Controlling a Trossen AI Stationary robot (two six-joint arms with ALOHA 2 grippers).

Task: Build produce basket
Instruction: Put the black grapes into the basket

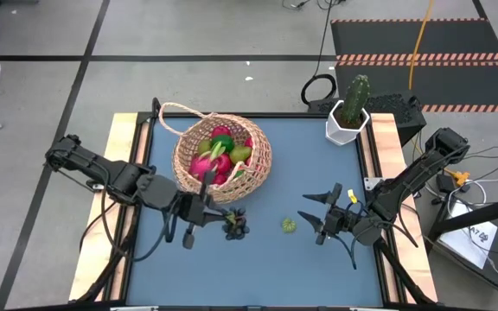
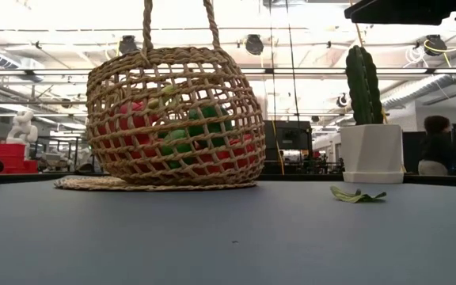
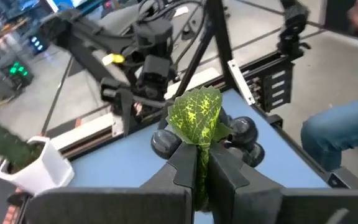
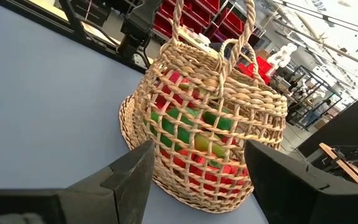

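Note:
The tan wicker basket stands at the table's far middle, with red, pink and green fruits inside; it also shows in the low view and the right wrist view. My left gripper is just near of the basket, shut on the dark grape bunch. My right gripper is open and empty at the table's right, pointing toward the basket, which shows between its fingers. A small green leaf lies flat on the table between the two grippers. My left gripper pinches the grape bunch's green leaf between its two fingers, which are shut on the leaf's lower part. The fingers come about level from the table's left. The dark grapes sit just beyond the fingertips, behind the leaf.
A white hexagonal pot with a green cactus stands at the far right corner. The basket's loop handle leans toward the far left. Bare blue table lies along the near edge.

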